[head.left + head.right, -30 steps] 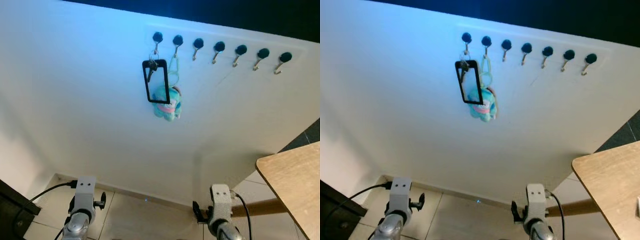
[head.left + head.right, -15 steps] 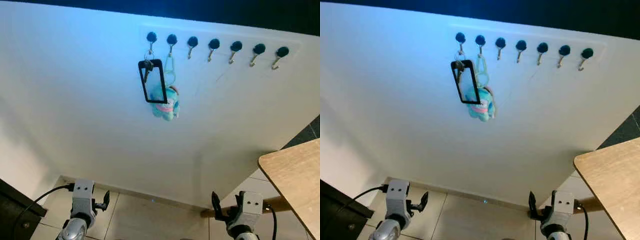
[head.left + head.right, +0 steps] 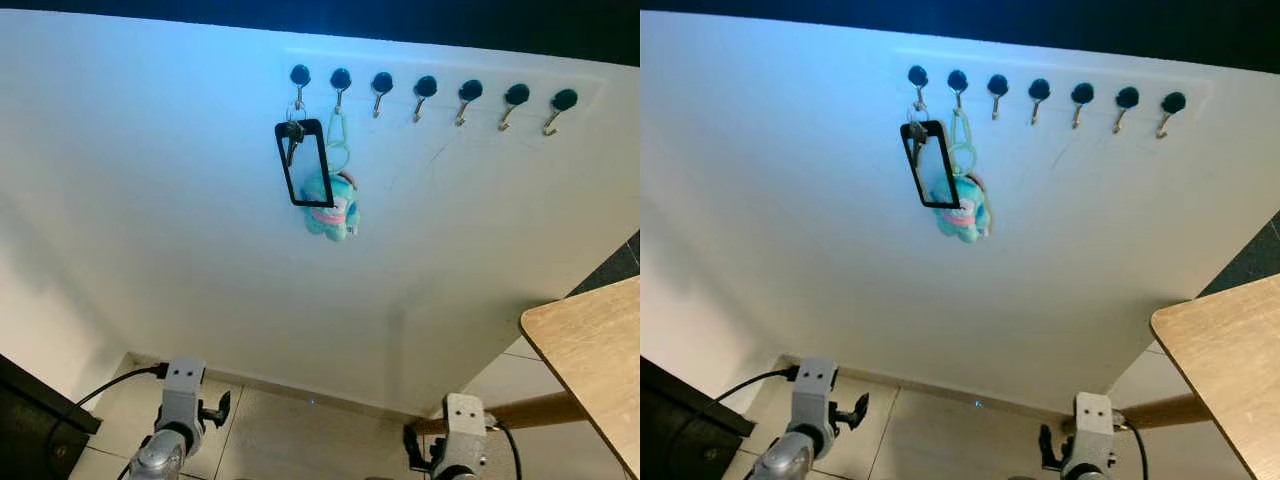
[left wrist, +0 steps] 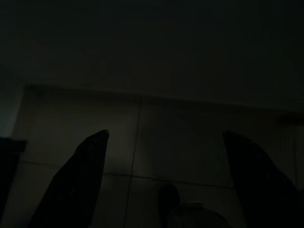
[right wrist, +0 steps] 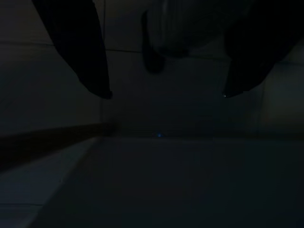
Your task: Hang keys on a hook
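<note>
The keys [image 3: 294, 139] hang from the first hook [image 3: 300, 78], the leftmost in a row of seven black-capped hooks set high on the white wall [image 3: 150, 220]. A black rectangular tag [image 3: 305, 164] hangs with the keys on the same ring and lies flat against the wall. From the second hook [image 3: 341, 80], a pale green loop [image 3: 338, 135] carries a small turquoise plush toy [image 3: 334, 207], which hangs just beside and partly behind the lower edge of the tag. The remaining five hooks [image 3: 470, 93] to the right carry nothing.

Below the wall, a skirting strip meets a tiled floor [image 3: 270, 440]. A wooden table [image 3: 590, 350] stands at the right, with one round wooden leg [image 3: 520, 412] slanting beneath it. A dark piece of furniture [image 3: 30, 415] occupies the lower left corner.

Both arms hang low, well apart from the hooks. The left pincer [image 4: 164, 137] points at the floor tiles, with its two fingers spread apart and nothing between them. The right pincer [image 5: 164, 95] also points at the floor near the skirting, with its fingers likewise apart and empty. Both wrist views are very dark, so a rounded shape near each pincer cannot be identified with confidence.
</note>
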{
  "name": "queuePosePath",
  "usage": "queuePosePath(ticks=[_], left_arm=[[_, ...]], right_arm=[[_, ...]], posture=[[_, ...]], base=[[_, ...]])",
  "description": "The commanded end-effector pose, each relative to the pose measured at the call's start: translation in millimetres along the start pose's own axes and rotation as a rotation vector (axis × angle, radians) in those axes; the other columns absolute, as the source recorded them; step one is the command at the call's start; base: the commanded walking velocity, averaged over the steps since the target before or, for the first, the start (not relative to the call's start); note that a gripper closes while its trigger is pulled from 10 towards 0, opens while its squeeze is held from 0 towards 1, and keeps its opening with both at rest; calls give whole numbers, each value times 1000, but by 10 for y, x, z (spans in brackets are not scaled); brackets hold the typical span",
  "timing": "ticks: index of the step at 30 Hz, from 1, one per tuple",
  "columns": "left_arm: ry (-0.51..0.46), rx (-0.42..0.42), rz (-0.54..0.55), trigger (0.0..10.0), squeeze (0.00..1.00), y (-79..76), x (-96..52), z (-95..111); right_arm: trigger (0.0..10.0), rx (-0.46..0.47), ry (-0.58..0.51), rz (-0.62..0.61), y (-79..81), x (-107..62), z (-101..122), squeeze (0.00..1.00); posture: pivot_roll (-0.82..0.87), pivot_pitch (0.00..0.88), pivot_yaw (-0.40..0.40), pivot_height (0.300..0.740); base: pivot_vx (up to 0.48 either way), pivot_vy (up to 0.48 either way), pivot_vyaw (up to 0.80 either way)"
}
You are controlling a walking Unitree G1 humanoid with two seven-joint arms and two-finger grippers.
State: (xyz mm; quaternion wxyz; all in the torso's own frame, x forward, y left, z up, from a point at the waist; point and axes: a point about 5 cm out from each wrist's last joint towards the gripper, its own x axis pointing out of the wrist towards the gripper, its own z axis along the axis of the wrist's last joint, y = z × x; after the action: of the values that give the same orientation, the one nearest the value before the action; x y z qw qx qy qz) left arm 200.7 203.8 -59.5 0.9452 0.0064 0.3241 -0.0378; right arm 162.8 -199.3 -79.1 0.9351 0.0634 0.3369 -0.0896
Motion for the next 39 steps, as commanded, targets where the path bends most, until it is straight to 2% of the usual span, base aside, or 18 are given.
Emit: queuePosePath(ticks=[1, 3, 5, 8, 14, 17, 19, 25, 28, 34, 39], left_arm=[[15, -59, 49, 10000, 0, 76, 6, 4], [31, -126, 109, 10000, 0, 120, 5, -16], [43, -128, 123, 10000, 0, 130, 0, -37], [87, -76, 94, 10000, 0, 84, -16, -115], [117, -70, 68, 10000, 0, 31, -34, -185], [105, -69, 37, 10000, 0, -33, -23, -180], [110, -61, 32, 10000, 0, -62, -19, -187], [103, -31, 19, 10000, 0, -129, -4, -178], [113, -10, 6, 10000, 0, -161, 7, -177], [113, 3, 4, 10000, 0, -168, 29, -143], [105, 9, 3, 10000, 0, -185, 50, -108]], right_arm=[[10000, -2, 20, -8, 11, 19, 5, 0], [10000, -42, 32, 12, 58, 47, 32, 0], [10000, -61, 39, 19, 74, 56, 37, 0], [10000, -88, 54, 26, 94, 73, 48, 0], [10000, -129, 71, 54, 117, 92, 65, 0], [10000, -246, 49, 114, 171, 118, 130, 0], [10000, -286, 35, 141, 197, 123, 150, 0], [10000, -272, 34, 150, 192, 117, 147, 0], [10000, -234, 76, 105, 91, 75, 47, 0], [10000, -187, 87, 58, -17, 34, -12, 0], [10000, -174, 97, 55, -47, 7, -55, 0]], posture=[[87, 32, -17, 740], [80, 32, -20, 740], [79, 33, -22, 740], [78, 35, -30, 740], [75, 34, -32, 740], [69, 31, -44, 740], [73, 30, -57, 740], [83, 37, -82, 740], [71, 39, -67, 740], [52, 41, -48, 740], [47, 44, -45, 740]], base=[[0, 0, 0], [0, 0, 0], [0, 0, 0], [0, 0, 0], [0, 0, 0], [0, 0, 0], [0, 0, 0], [0, 0, 0], [0, 0, 0], [0, 0, 0], [0, 0, 0]])
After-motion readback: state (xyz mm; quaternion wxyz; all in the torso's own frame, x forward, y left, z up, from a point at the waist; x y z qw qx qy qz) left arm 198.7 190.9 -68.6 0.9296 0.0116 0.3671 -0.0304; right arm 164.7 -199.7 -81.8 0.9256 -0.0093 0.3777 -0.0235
